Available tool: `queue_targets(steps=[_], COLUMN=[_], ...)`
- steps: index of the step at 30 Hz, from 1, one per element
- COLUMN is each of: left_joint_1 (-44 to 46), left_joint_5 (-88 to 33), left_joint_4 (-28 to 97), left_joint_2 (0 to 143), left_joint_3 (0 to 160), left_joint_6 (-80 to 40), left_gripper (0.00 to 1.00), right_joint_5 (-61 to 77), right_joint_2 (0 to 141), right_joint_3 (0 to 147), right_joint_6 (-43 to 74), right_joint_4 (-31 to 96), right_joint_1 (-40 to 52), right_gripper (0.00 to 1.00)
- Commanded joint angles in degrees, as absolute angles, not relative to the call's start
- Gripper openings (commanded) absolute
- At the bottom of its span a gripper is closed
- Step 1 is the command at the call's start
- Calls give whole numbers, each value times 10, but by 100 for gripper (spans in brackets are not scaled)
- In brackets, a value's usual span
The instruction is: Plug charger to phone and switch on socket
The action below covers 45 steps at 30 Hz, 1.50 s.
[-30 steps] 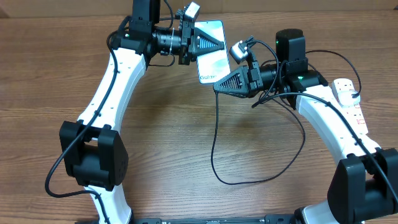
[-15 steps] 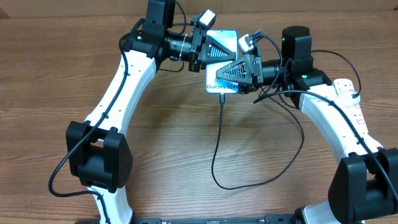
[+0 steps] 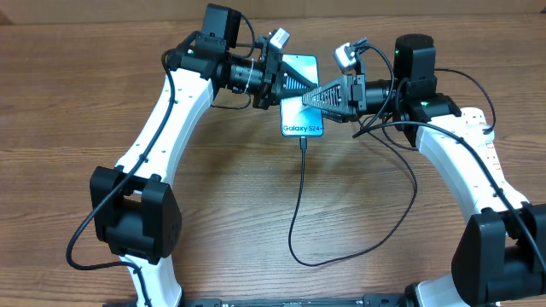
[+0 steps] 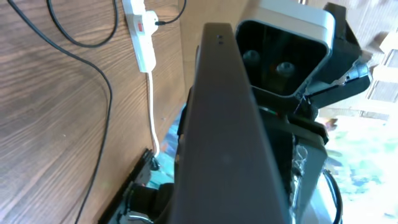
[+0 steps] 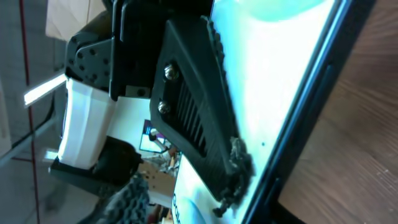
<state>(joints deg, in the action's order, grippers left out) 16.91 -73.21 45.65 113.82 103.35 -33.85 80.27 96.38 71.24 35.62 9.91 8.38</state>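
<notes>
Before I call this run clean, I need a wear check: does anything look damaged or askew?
Yes. In the right wrist view, the tip of the gripper finger resting on the phone screen looks frayed, with ragged bits hanging off its pad. Nothing else stands out.

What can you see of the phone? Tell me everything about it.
The phone is a slim rectangle with a light blue-teal screen and dark edges. It reads Galaxy S24 near the end where the cable meets it. The left gripper has its jaws closed on the far part, and the phone seems held off the wood. The right gripper lies across its middle. The thin black charger reaches its near edge, seemingly plugged in.
</notes>
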Motion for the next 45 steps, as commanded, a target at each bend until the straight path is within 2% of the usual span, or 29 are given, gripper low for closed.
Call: queue_targets(steps=[1, 3, 7, 13, 14, 21, 27, 32, 39, 45], left_joint_1=[173, 173, 173, 173, 173, 173, 172, 164, 151, 150], left_joint_5=[-735, -735, -735, -735, -735, -735, -719, -642, -459, -298], left_joint_4=[456, 456, 453, 450, 450, 450, 449, 456, 522, 576], left_joint_2=[1131, 1131, 1131, 1131, 1131, 1131, 1131, 1131, 1131, 1131], left_joint_3=[1037, 1037, 1037, 1037, 1037, 1037, 1036, 1037, 1037, 1037], left_joint_6=[-317, -317, -317, -317, -317, -317, -316, -301, -284, -266], left_gripper=[4, 4, 4, 4, 4, 47, 76, 98, 100, 100], right_joint_5=[795, 795, 794, 780, 780, 765, 754, 677, 469, 380], right_joint_2=[956, 956, 956, 956, 956, 956, 956, 956, 957, 970], right_joint_3=[721, 721, 721, 721, 721, 721, 721, 721, 721, 721], right_joint_6=[351, 351, 351, 351, 351, 351, 351, 312, 205, 189], right_joint_4=[96, 97, 97, 98, 98, 110, 116, 188, 368, 422], right_joint_1=[83, 83, 83, 83, 83, 83, 83, 83, 84, 84], right_gripper=[37, 32, 29, 4, 4, 4, 4, 4, 4, 4])
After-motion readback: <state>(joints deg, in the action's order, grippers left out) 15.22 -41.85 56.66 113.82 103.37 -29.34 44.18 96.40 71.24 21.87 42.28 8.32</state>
